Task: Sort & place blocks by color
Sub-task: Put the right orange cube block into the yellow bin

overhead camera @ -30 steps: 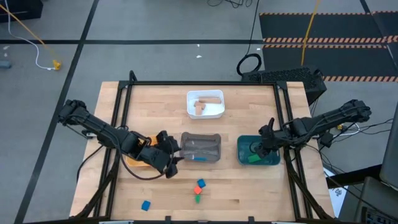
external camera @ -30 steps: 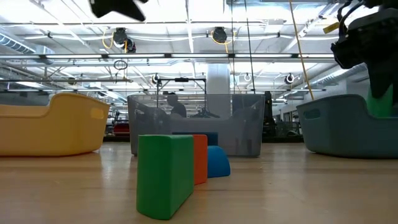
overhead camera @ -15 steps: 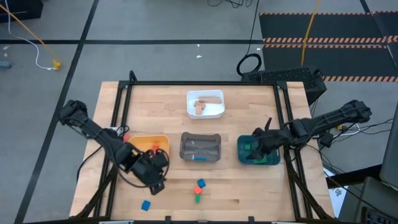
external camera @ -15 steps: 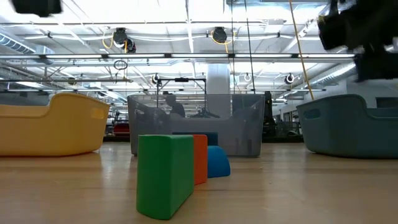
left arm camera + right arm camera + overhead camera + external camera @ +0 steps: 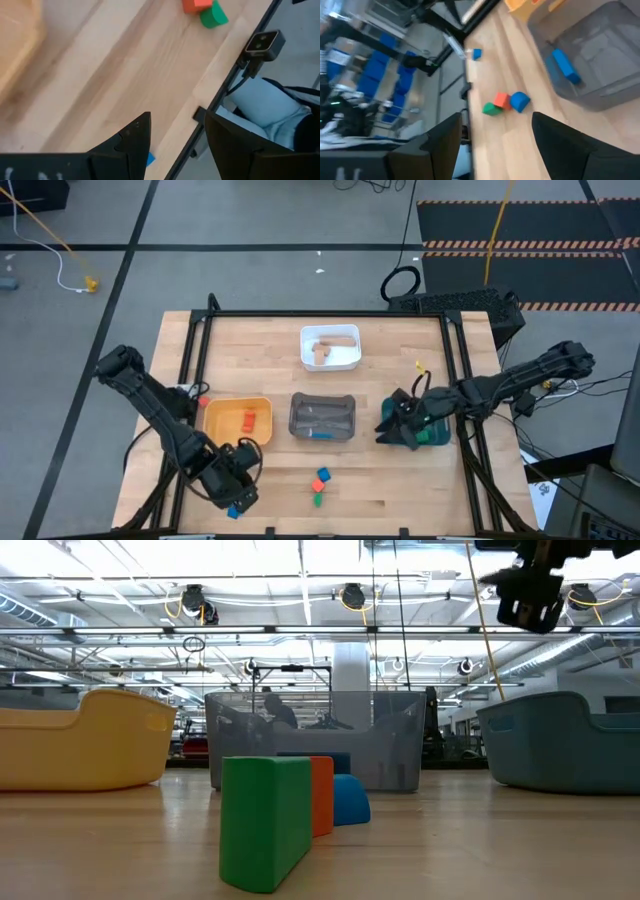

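Observation:
A lone blue block point(image 5: 234, 511) lies near the table's near-left corner. My left gripper point(image 5: 238, 496) hovers part open well above it. In the left wrist view the block point(image 5: 150, 159) peeks out beside one finger of that gripper point(image 5: 177, 120). A blue block point(image 5: 325, 474), a red-orange block point(image 5: 318, 484) and a green block point(image 5: 318, 499) sit bunched near the near edge. The low view shows the green one point(image 5: 265, 820) in front. My right gripper point(image 5: 385, 430) hangs open above the teal tray's left rim point(image 5: 386, 412). It also shows in its wrist view point(image 5: 496, 120) and the low view point(image 5: 535, 590).
The yellow tray point(image 5: 215, 412) holds red-orange blocks. A blue block point(image 5: 565, 65) lies in the grey tray point(image 5: 322, 402). Tan pieces sit in the white tray point(image 5: 330, 332). A small camera point(image 5: 262, 44) is mounted at the near edge. Bare wood lies between the trays and that edge.
My left gripper has swung from beside the grey tray toward the table's near-left corner and now stands over the lone blue block. My right gripper has risen out of the teal tray and moved toward the table's left; the green seen below it no longer shows in the low view.

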